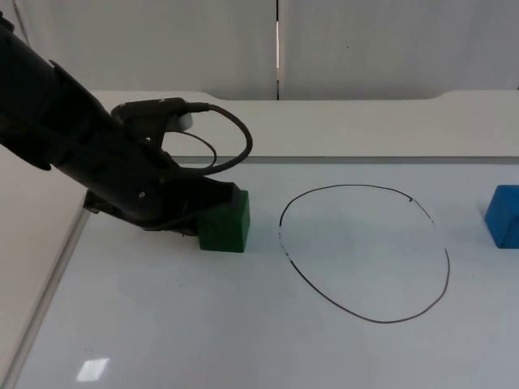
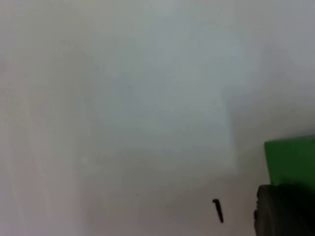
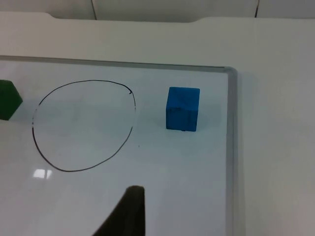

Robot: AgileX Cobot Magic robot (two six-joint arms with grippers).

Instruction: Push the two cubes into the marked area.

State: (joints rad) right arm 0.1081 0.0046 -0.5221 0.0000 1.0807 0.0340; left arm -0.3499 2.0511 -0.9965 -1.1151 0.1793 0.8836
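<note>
Black against the white board (image 1: 243,324), the left gripper (image 1: 212,212) presses low behind the green cube (image 1: 225,222), its tip touching the cube's left face on the side away from the drawn ring; whether its fingers are spread or closed cannot be told from the top view, where the arm's bulk covers them. From the left wrist view, a dark fingertip (image 2: 283,209) sits right against the green cube (image 2: 290,162), with a short black pen mark (image 2: 218,210) on the bare white surface just beside it.

The green cube stands upright on the board, outside the marked area (image 1: 365,253), a hand-drawn black loop, and just short of its left edge. Across the loop, near the board's right side, the blue cube (image 1: 504,215) also stands outside the line, well apart from the green one.

The right arm waits, its gripper looking along the board. From the right wrist view a single black fingertip (image 3: 125,214) rises at the near edge, so that gripper's state cannot be told either. Beyond it lies the marked area (image 3: 83,125), with the blue cube (image 3: 182,108) upright between the loop and the board's metal rim (image 3: 231,147), and a corner of the green cube (image 3: 9,100) to the left of the loop. Behind the board runs a grey partition wall (image 1: 389,44).
</note>
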